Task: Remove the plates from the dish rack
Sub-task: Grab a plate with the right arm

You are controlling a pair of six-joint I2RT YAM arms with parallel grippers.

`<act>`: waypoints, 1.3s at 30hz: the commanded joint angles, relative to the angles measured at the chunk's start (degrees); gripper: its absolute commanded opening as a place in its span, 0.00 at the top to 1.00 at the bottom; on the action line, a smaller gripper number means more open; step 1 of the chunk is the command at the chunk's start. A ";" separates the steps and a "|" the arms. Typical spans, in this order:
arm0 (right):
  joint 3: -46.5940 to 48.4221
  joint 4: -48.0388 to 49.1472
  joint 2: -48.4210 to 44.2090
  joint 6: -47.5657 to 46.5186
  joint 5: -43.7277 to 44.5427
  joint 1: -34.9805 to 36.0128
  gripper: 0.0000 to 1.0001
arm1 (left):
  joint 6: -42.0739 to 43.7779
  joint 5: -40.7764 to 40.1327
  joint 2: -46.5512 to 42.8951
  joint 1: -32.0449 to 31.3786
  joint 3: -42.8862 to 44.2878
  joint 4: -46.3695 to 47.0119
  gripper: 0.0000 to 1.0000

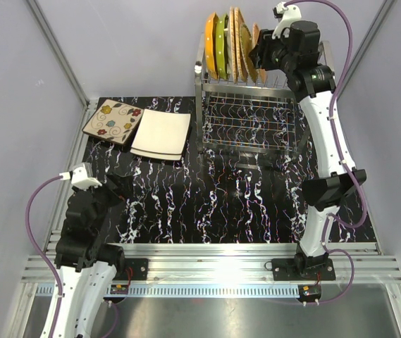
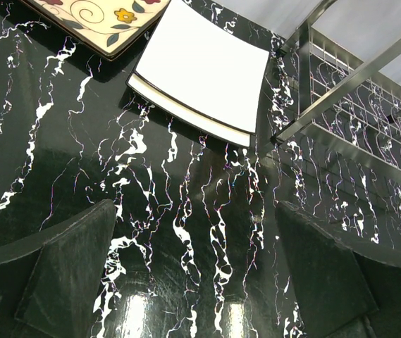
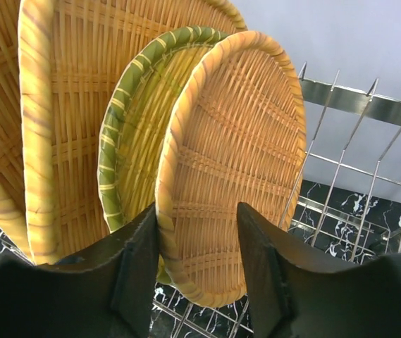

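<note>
Overhead, the right gripper [image 1: 258, 55] is raised to the top tier of the dish rack [image 1: 249, 120], at the right end of a row of upright plates: an orange plate [image 1: 211, 46], a green plate [image 1: 221, 44] and several wicker plates [image 1: 239, 42]. In the right wrist view the jaws are open, and the lower part of the nearest wicker plate [image 3: 235, 148] shows between them. Whether either finger touches its rim cannot be told.

Likely hazards:
- The green-rimmed wicker plate [image 3: 133, 134] stands just behind the target and overlaps it, so a finger closing too deep could pinch both or drag the neighbour out.
- A woven rim looks springy and uneven, so a shallow grip may slip as the plate is lifted.
- The upright prongs [image 3: 341, 105] just right of the plate could catch its edge if the pull is slanted, and might rock the tall rack.

On the table [image 1: 207, 204], a floral square plate [image 1: 113, 122] and a white square plate [image 1: 161, 134] lie touching at the far left, beside the rack's lower tier. The left gripper [image 1: 119, 184] hovers at the near left, jaws apart and empty, between the arm bases and those plates.
</note>
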 commanded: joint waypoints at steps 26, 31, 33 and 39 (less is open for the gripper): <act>0.60 14.03 -5.26 0.79 0.15 -0.35 1.00 | 0.28 0.82 2.69 0.21 1.37 4.84 0.01; 0.95 15.26 -5.88 0.44 0.77 -0.26 1.00 | 0.28 0.82 2.25 0.12 1.46 4.75 0.01; 0.60 16.39 -6.84 0.00 0.86 -0.26 1.00 | 0.20 0.82 2.08 0.12 1.63 4.49 0.01; -0.98 19.04 -8.77 -0.88 0.51 -0.26 1.00 | -0.24 0.90 1.64 0.12 1.98 4.14 0.01</act>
